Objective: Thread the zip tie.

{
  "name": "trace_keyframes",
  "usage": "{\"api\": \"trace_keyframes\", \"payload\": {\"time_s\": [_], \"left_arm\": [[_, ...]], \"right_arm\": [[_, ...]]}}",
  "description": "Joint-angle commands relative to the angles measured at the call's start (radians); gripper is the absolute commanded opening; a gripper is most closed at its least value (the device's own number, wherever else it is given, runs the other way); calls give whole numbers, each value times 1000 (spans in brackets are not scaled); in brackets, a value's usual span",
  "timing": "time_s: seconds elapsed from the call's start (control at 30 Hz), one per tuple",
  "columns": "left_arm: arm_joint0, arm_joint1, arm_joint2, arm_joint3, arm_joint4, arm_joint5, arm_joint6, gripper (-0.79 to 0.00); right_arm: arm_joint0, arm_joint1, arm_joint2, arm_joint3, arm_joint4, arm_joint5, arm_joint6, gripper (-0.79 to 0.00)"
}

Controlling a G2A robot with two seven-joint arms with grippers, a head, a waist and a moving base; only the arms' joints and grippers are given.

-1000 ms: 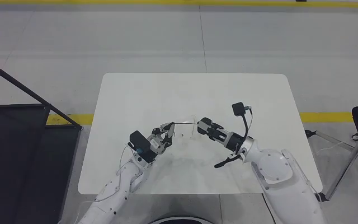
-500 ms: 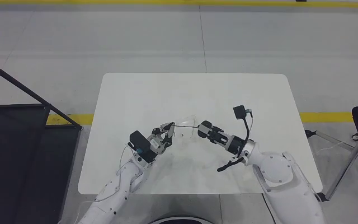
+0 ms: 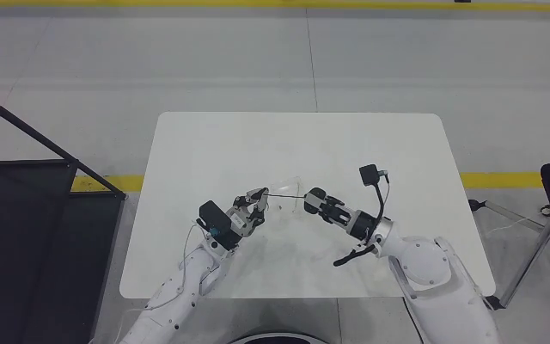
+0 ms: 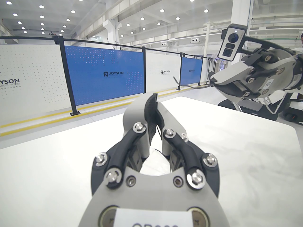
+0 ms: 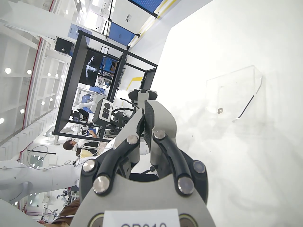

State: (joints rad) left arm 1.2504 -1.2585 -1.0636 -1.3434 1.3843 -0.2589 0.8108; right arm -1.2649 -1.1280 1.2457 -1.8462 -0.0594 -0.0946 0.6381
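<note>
Tie (image 3: 285,195) held up above the clear box (image 3: 290,182).
The left wrist view shows the right gripper (image 4: 213,83) pinching it, free end toward the left gripper (image 4: 155,109), whose fingers are closed, perhaps on something thin; from the top the grippers flank the box.

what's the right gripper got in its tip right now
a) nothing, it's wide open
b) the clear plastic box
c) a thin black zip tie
c: in the left wrist view the right gripper is shut on the zip tie, whose thin black strand sticks out from between its fingertips.
</note>
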Motion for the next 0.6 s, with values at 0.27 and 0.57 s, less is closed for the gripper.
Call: {"api": "trace_keyframes", "payload": {"time_s": [0.27,0.57], "left_arm": [[6,-9,7,-11,2,30,16,-785],[8,-12,1,0,6,30,49,-785]], "right_arm": [[-17,-5,5,-13,82,111,-36,-785],[-1,-9,-13,-24,83,216,-42,-785]]}}
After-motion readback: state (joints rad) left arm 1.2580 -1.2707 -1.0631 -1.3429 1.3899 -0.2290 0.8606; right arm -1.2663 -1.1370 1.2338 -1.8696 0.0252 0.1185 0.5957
